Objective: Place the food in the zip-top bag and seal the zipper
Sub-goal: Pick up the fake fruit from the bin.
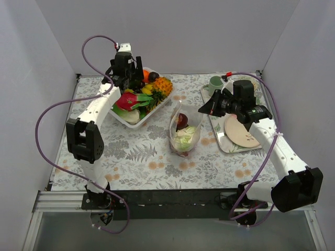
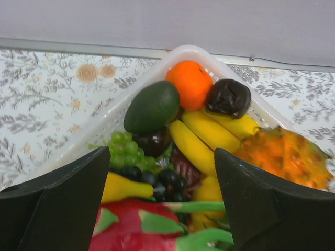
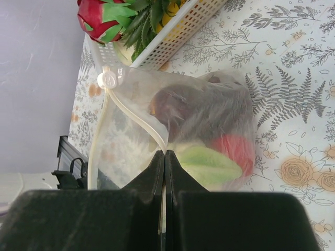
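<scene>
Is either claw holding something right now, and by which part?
The right gripper pinches the zip-top bag by its zipper strip at the mouth. The left gripper is open, holding nothing.

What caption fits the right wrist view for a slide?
Right tool shut on the zipper of the zip-top bag, food inside.

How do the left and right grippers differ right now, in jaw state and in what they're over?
The left gripper is open; the right gripper is shut, fingers pressed together. The left gripper holds nothing and hovers over the fruit basket; the right gripper pinches the zipper at the clear bag's mouth. Both are black two-finger grippers.
</scene>
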### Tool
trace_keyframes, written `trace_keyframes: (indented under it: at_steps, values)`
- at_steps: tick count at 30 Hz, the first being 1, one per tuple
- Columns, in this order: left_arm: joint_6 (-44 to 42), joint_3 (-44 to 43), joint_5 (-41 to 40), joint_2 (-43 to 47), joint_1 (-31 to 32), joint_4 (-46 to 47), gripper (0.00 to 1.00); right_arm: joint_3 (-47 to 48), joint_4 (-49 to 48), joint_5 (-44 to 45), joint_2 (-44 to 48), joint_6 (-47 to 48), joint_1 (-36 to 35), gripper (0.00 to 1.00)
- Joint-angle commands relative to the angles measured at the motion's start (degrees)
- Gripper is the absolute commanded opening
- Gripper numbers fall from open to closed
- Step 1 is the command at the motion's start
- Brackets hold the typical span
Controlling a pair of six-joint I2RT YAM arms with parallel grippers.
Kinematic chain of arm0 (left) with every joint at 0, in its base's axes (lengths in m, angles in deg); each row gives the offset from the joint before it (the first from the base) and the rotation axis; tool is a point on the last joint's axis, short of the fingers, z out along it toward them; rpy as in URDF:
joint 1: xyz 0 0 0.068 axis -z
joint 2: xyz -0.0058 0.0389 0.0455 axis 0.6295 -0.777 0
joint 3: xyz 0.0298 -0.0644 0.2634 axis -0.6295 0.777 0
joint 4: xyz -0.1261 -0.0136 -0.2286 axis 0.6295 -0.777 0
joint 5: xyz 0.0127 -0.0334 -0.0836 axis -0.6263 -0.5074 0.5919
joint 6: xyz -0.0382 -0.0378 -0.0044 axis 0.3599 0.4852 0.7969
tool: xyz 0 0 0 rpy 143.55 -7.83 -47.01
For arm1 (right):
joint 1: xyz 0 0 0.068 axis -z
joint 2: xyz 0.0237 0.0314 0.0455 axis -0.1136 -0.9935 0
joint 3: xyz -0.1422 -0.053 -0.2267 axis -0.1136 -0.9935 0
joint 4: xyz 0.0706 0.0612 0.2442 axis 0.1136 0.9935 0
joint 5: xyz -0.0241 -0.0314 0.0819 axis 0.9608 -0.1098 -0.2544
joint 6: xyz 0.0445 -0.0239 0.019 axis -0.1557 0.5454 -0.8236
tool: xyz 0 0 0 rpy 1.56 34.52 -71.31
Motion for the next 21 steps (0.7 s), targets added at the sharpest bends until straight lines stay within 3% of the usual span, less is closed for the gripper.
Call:
trace_keyframes:
  at_steps: [1, 10, 21]
  values:
    - [-7.63, -4.86, 7.71, -4.60, -3.41, 5.16, 0.81, -0.17, -2.75, -1.95, 1.50, 0.28, 0.38, 0.01]
    - [-13.61, -8.64, 14.93, -15.50, -4.99, 8.42, 0.82, -0.61, -3.28, -3.18, 1.68, 0.02, 0.29, 0.01]
    - [-14.93, -13.74, 12.73, -22.89, -5.17, 7.72, 0.77, -1.31, -3.98, -4.58, 0.45, 0.11, 0.38, 0.01]
